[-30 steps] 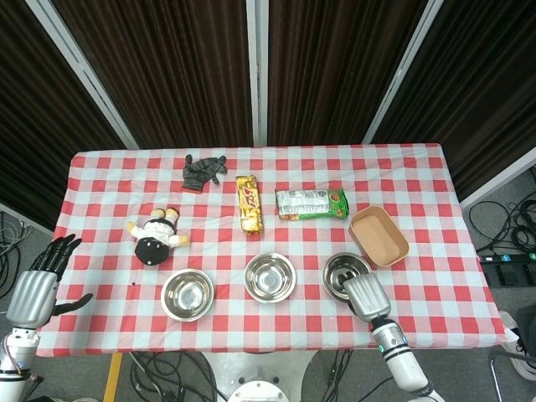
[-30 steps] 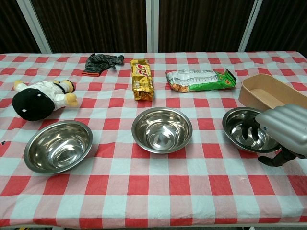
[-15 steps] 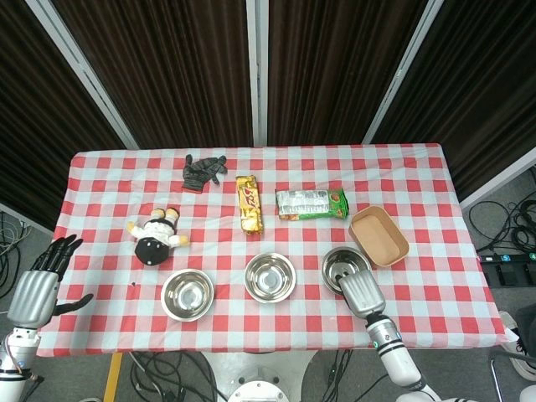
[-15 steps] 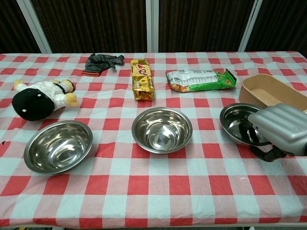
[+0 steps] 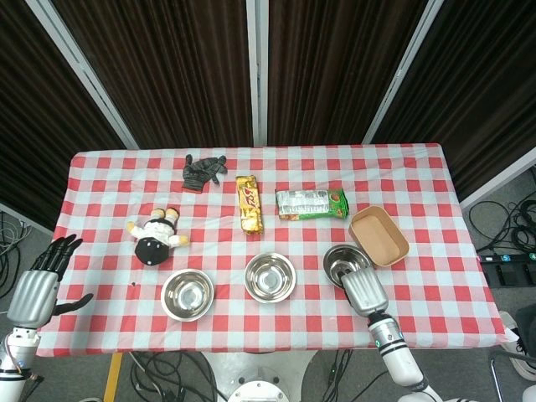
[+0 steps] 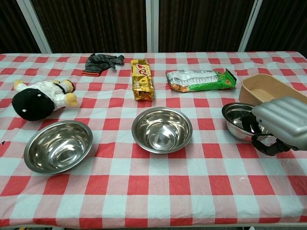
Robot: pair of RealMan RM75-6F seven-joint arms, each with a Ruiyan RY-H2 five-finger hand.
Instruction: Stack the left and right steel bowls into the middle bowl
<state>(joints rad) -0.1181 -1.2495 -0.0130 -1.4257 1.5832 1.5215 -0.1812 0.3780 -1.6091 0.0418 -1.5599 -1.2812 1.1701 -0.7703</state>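
Three steel bowls stand in a row near the table's front edge. The left bowl and the middle bowl sit empty on the checked cloth. My right hand grips the near right rim of the right bowl, fingers inside and thumb beneath; the bowl looks raised slightly off the cloth. My left hand hovers with fingers spread beyond the table's left edge, holding nothing.
A tan tray lies right behind the right bowl. Further back are a green snack bag, a yellow snack pack, a dark glove and a plush toy.
My right hand closed on the right bowl's rim and lifted it a little, shifting it slightly back. My left hand has stayed put.
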